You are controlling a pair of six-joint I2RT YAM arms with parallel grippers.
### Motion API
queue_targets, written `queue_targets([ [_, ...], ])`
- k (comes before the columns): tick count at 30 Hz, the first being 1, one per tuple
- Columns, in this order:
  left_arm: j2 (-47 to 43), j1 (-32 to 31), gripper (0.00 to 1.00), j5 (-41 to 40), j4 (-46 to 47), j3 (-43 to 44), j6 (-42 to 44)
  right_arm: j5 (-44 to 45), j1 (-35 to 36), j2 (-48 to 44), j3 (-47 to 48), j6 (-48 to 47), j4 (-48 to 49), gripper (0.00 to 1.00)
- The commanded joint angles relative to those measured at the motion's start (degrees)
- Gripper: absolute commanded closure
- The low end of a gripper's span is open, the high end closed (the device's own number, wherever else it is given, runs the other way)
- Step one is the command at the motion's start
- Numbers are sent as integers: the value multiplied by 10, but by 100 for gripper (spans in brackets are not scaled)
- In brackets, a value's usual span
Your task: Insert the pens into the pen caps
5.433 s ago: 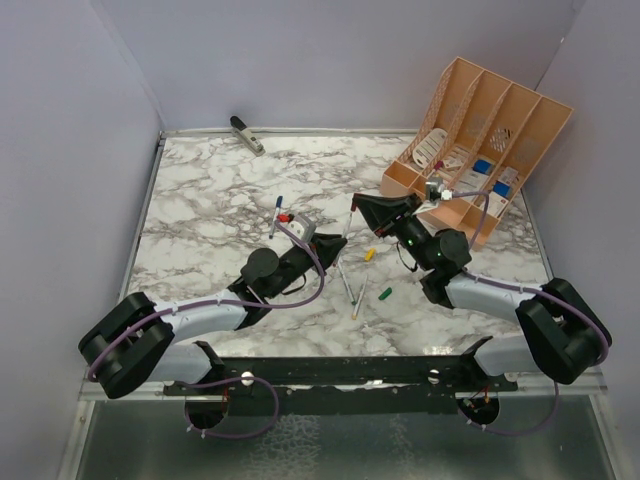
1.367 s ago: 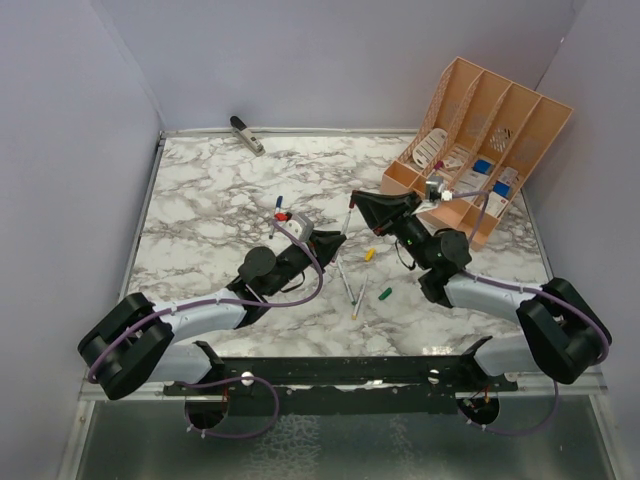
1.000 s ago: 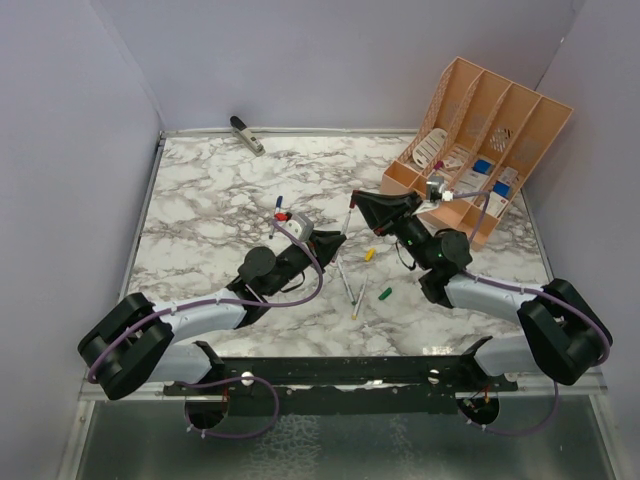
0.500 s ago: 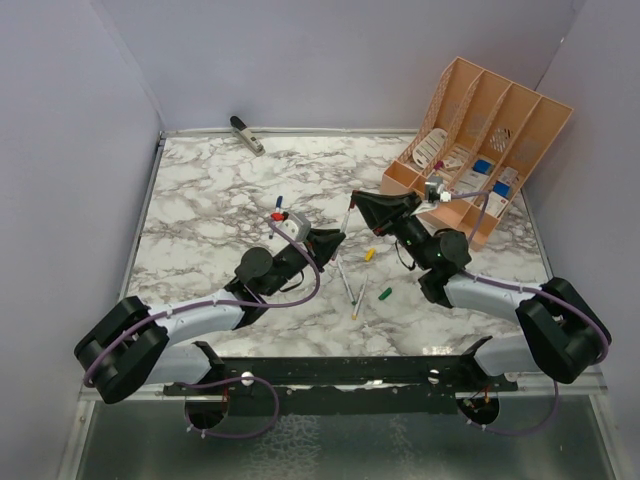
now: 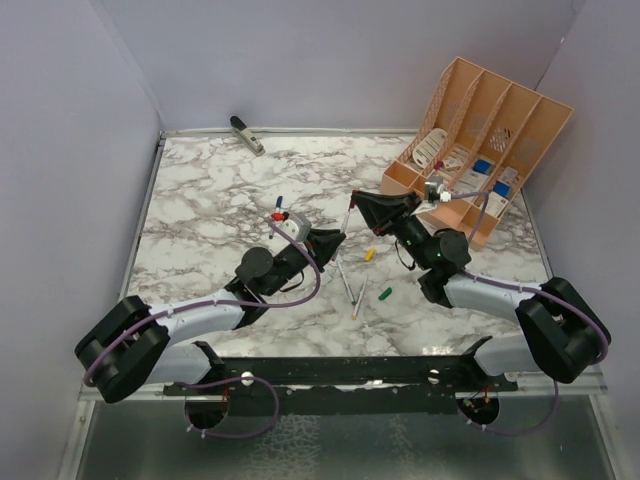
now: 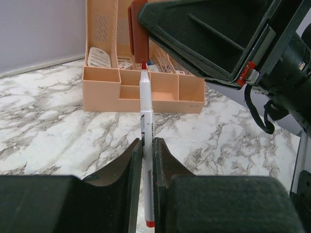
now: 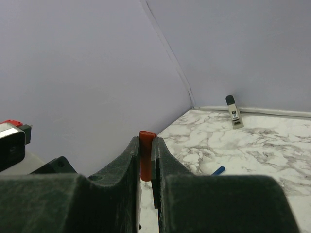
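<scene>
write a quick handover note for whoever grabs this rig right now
Left claw: shut on a red-tipped pen, held up off the table.
Right claw: shut on the red cap, facing that pen.
The pen tip is at the cap's mouth and does not look pushed home.
On the table: loose pens, yellow cap, green cap. A blue piece lies farther back; I cannot tell if it is a bare cap or a capped pen.
Done: no pair clearly finished.
Left: seat this pen, then cap the rest.
</scene>
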Motion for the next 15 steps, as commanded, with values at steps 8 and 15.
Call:
queue_targets([
  [8, 6, 1, 100, 3, 24, -6, 6, 5, 4, -6, 15, -3, 20, 99],
  [15, 4, 1, 100, 1, 23, -4, 12, -4, 4, -1, 15, 11, 19, 99],
])
